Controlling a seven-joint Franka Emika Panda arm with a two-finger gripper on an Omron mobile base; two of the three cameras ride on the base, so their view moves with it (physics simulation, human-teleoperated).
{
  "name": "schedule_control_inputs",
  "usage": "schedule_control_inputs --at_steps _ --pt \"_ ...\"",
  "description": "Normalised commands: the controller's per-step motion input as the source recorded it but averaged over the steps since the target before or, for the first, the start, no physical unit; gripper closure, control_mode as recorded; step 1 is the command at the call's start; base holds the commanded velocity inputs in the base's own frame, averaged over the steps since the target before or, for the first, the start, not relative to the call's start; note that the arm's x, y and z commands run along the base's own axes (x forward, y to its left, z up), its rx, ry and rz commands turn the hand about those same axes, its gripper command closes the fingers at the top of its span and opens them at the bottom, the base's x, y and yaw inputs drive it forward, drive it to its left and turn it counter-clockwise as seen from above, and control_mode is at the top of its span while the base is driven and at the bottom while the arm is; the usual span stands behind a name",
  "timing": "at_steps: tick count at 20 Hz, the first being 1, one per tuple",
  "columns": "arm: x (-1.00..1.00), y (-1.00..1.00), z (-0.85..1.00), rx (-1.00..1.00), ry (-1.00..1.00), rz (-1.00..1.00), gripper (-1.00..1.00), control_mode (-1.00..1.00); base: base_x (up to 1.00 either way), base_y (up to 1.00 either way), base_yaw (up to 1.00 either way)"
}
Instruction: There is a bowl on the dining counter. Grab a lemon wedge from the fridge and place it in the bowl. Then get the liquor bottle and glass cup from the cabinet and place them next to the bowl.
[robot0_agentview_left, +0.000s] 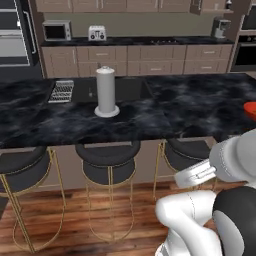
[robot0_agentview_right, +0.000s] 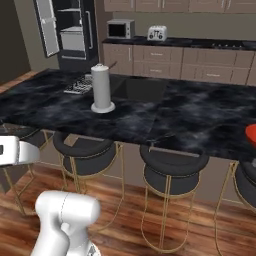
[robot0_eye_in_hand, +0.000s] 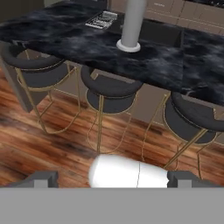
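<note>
Nearest: gripper (robot0_eye_in_hand: 112, 179), jaws spread wide and empty, held low over the wood floor (robot0_eye_in_hand: 52, 144) before three black round stools with gold legs (robot0_eye_in_hand: 109, 89). Middle ground: black marble dining counter (robot0_agentview_left: 165, 112) carrying a white paper-towel roll on its stand (robot0_agentview_left: 106, 91), a grey rack-like item (robot0_agentview_left: 61, 91) beside a sunken sink (robot0_agentview_right: 140, 89), and, at the right edge, a red rim that may be the bowl (robot0_agentview_left: 251, 110), cropped too closely to confirm. Far: rear counter with microwave (robot0_agentview_left: 56, 31) and toaster (robot0_agentview_left: 97, 33), and the fridge (robot0_agentview_right: 70, 32) standing with its door open.
</note>
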Motion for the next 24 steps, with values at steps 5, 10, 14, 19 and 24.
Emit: schedule_control_inputs --at_steps 5,10,14,19,24 --pt "0.00 0.00 0.00 0.00 0.00 0.00 -1.00 1.00 -0.82 -0.56 0.00" --pt "0.00 0.00 0.00 0.00 0.00 0.00 -1.00 1.00 -0.58 -0.97 0.00" --pt "0.00 0.00 0.00 0.00 0.00 0.00 -1.00 1.00 -0.28 -1.00 0.00" --pt "0.00 0.00 0.00 0.00 0.00 0.00 -1.00 1.00 -0.10 -1.00 0.00" --pt "0.00 0.00 0.00 0.00 0.00 0.00 -1.00 1.00 0.00 -1.00 0.00"
